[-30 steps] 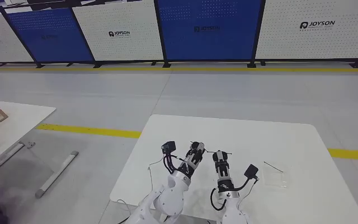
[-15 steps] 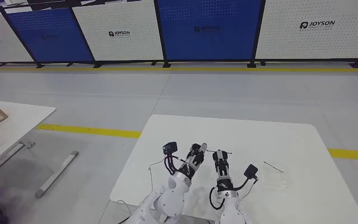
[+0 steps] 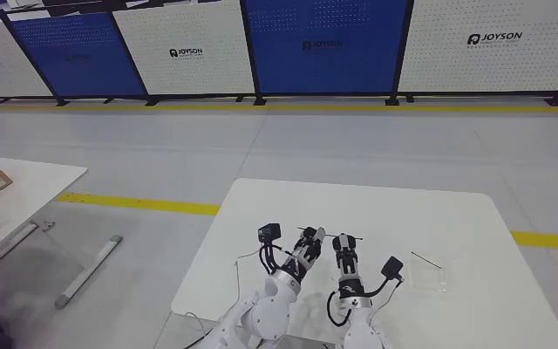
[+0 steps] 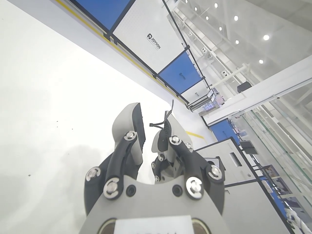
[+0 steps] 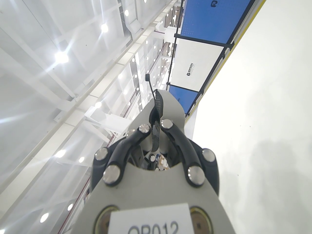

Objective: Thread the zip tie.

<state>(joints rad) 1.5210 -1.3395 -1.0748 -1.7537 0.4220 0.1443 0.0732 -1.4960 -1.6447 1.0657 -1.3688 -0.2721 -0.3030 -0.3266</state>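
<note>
- Top view: we see a white rectangular table (image 3: 261, 209) in the lower middle of the frame. Both arms come in from the bottom edge over its near part.
- The left gripper (image 3: 311, 236) sits just right of centre. The right gripper (image 3: 345, 242) is just beside it to the right, and their tips are close together.
- A thin black plastic zip tie (image 3: 329, 234) seems to show as a fine dark line between the two tips, though it is too small here for us to be sure.
- In the lower right of the frame, a second thin black strip (image 3: 425, 259) lies on the table next to a clear flat plastic piece (image 3: 432, 277), well apart from both grippers.
- Blue and white perforated panels (image 3: 323, 44) stand along the top of the frame.
- Left wrist view: the left gripper (image 4: 153, 113) has its jaws parted, with a plain gap between the two black ribbed pads. The zip tie (image 4: 158, 123) pokes into that gap beside one pad. We cannot tell whether it touches that pad.
- Right wrist view: the right gripper (image 5: 157, 98) is clamped on the zip tie (image 5: 151, 86). The strap is pressed between the pads, and its small head sticks out past the fingertips.
</note>
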